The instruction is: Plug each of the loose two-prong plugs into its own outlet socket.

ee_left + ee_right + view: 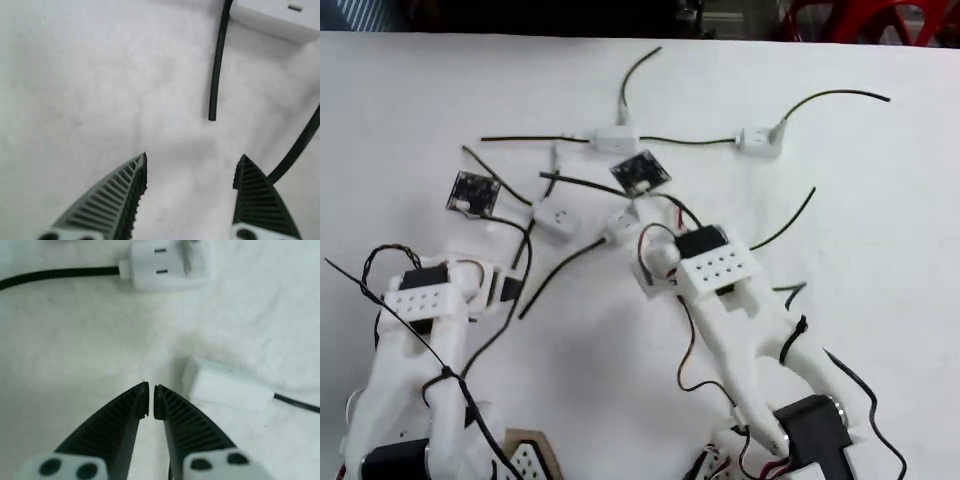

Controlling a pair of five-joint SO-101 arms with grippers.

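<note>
Left gripper [192, 167] wide above white bench [75, 75], right gripper [151, 401] nearly closed, empty, beside white plastic block [225, 387], possibly a plug

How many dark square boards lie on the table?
0. One dark square board is the left arm's wrist camera; the other is the right arm's. Arms may hide some.

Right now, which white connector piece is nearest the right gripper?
The plain white block, lying just beside the right gripper with no slots showing. The socket with two slots in its face lies farther off.
</note>
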